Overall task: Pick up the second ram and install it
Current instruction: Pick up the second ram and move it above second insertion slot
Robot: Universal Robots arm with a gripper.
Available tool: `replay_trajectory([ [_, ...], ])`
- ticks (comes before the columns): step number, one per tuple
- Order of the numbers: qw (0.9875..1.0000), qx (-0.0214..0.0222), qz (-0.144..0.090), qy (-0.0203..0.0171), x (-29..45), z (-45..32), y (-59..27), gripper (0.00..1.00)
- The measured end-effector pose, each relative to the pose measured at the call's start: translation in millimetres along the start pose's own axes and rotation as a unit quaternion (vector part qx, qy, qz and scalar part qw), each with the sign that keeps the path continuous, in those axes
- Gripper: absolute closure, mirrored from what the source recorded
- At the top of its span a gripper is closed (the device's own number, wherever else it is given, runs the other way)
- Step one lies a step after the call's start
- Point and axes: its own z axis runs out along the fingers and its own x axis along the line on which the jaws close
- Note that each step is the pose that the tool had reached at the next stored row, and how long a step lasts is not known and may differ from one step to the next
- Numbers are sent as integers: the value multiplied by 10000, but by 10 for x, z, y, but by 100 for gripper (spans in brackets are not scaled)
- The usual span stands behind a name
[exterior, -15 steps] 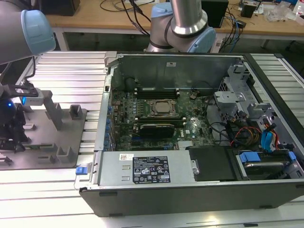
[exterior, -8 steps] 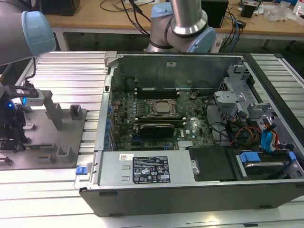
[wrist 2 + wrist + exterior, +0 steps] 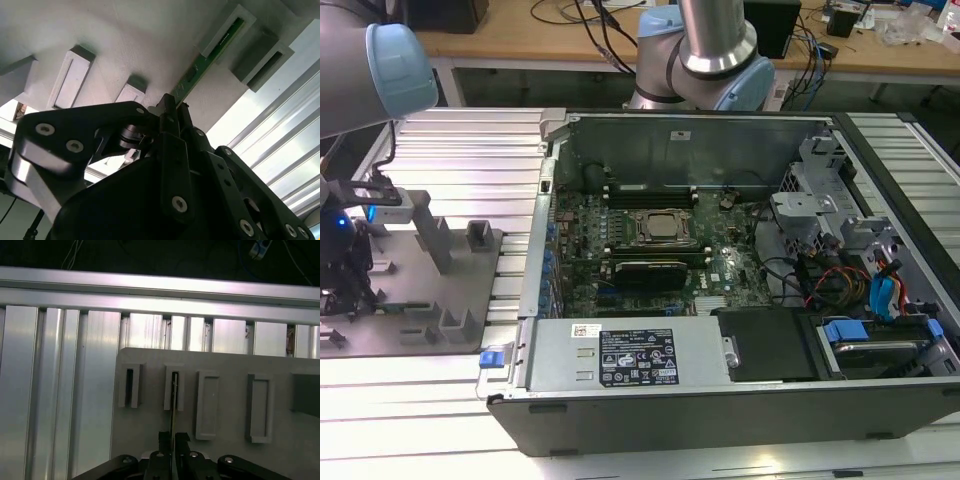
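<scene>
A ribbed aluminium table (image 3: 450,150), bright and grooved along its length, carries everything here. The ram (image 3: 205,60), a thin green board with dark chips, stands on edge over a matte grey plate (image 3: 145,430). Its far end sits in a narrow slotted block (image 3: 167,390) that rises from the plate. In the first wrist view it is seen edge-on, a mere sliver. The gripper (image 3: 171,437) has its black, bolted fingers (image 3: 172,150) drawn almost together, pinching the near end of the ram between their tips. Other rectangular grey blocks (some slotted, some with shallow recesses) stand in a row on the plate beside the one that holds the ram. To the exterior view's right of the plate lies an open computer case (image 3: 720,130) of grey sheet metal, with its green motherboard (image 3: 720,270) exposed and a square metal-framed processor (image 3: 660,228) near the middle.
</scene>
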Motion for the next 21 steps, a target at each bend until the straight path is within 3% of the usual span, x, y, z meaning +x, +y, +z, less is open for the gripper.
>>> replay_trajectory([
  [6, 10000, -2, 1, 1, 4, -2, 1, 84],
  [8, 10000, -2, 0, 0, 5, -2, 1, 91],
  [12, 10000, -1, 25, 0, 7, 0, 1, 91],
  [16, 9983, -9, 585, -19, 7, 11, 1, 91],
  [17, 9982, -12, 598, -20, 7, 11, 1, 91],
  [19, 9992, -10, 391, -13, 7, 11, 0, 91],
  [21, 9993, -7, 387, -14, 6, 1, 0, 91],
])
